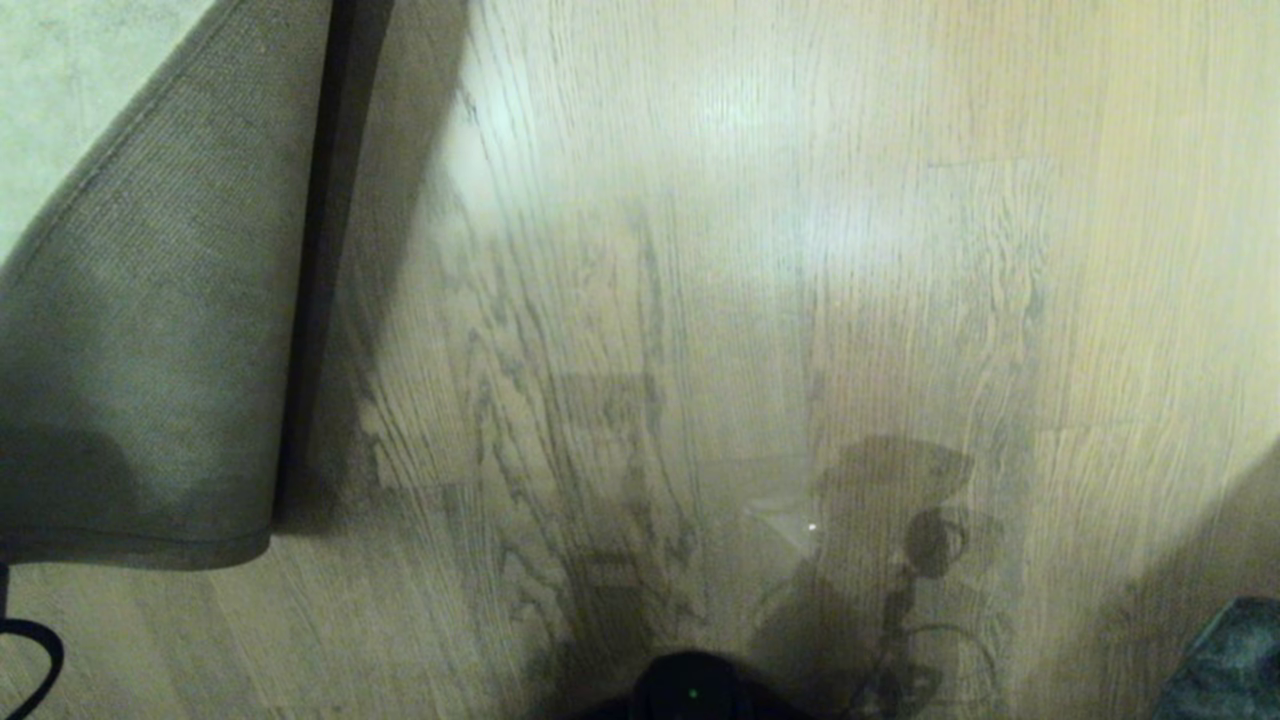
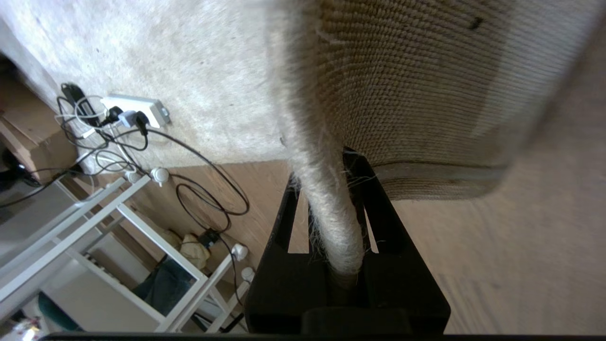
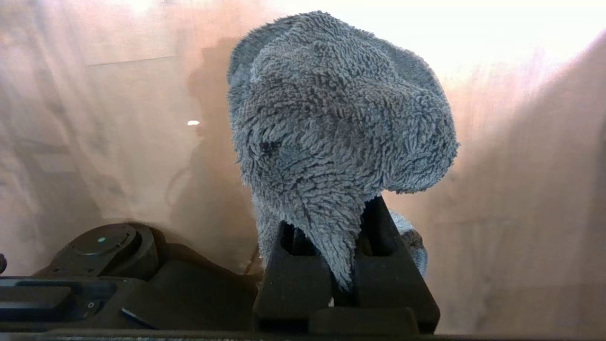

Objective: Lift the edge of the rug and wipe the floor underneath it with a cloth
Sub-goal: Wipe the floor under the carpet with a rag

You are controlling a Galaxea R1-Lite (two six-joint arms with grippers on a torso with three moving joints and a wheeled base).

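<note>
My left tool (image 2: 331, 208) is closed on the rug edge (image 2: 331, 199) and holds it lifted off the floor (image 1: 760, 300), so in the head view the corner of the rug (image 1: 150, 330) is turned up at the left and I see its woven grey-brown back side. My right tool (image 3: 343, 251) is closed on the cloth (image 3: 331, 128), a fluffy grey rag that stands up from between the fingers, above the wood floor and well apart from the rug. In the left wrist view I also see a white power strip (image 2: 135, 106) lying on the rug, with black cables (image 2: 208, 189) running onto the floor.
</note>
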